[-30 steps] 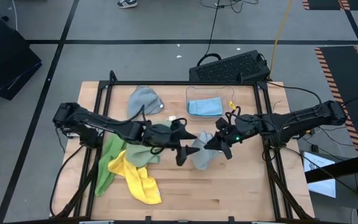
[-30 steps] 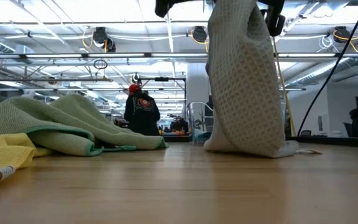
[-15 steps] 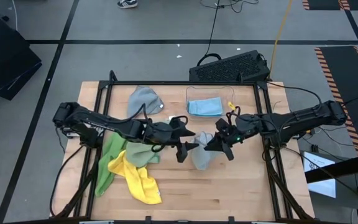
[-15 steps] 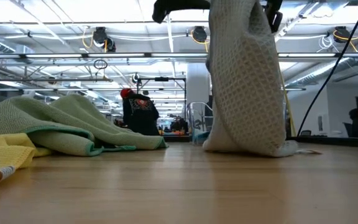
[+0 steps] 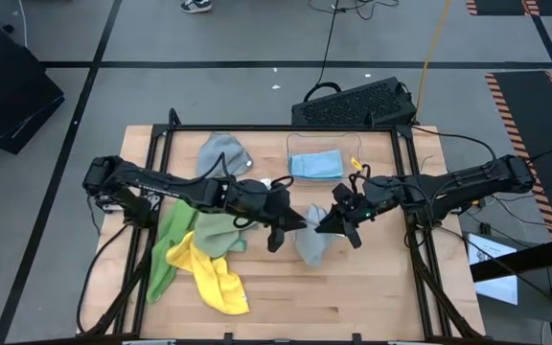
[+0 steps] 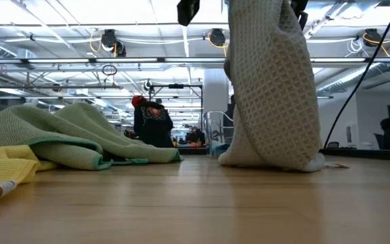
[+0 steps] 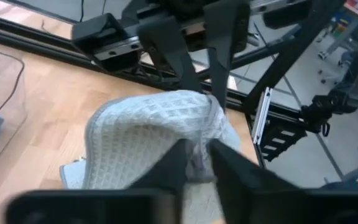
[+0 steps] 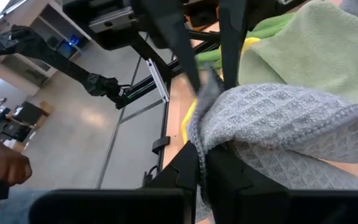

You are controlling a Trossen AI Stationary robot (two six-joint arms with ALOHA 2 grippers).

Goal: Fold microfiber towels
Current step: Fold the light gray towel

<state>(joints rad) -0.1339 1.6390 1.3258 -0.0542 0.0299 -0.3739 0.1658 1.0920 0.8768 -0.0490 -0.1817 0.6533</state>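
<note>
Both grippers meet over the middle of the wooden table point(image 5: 353, 297) in the high view: the left gripper point(image 5: 292, 221) is closing on, and the right gripper point(image 5: 326, 218) pinches, the upper edge of the grey waffle-weave microfiber towel point(image 5: 310, 244), which trails from them toward the table's near edge. Each dark arm reaches in low from its own side, nearly level, wrists turned toward one another. A second grey cloth point(image 5: 223, 154) lies crumpled near the far edge, a light blue cloth point(image 5: 315, 165) sits inside the clear plastic bin point(image 5: 293, 144), and the sage green cloth point(image 5: 211, 235), bright green cloth point(image 5: 164, 251) and yellow cloth point(image 5: 217, 276) lie heaped under the left arm. From the low view the grey towel point(image 6: 271, 88) hangs upright, long axis vertical, its bottom folds resting on the tabletop; the sage cloth point(image 6: 73, 132) and yellow cloth point(image 6: 2, 169) lie to one side. The left wrist view shows that arm's fingers point(image 7: 173, 163) closing on a bunched edge of the towel point(image 7: 142, 140). The right wrist view shows its fingers point(image 8: 188, 168) closed on another bunched edge of the towel point(image 8: 278, 118).
</note>
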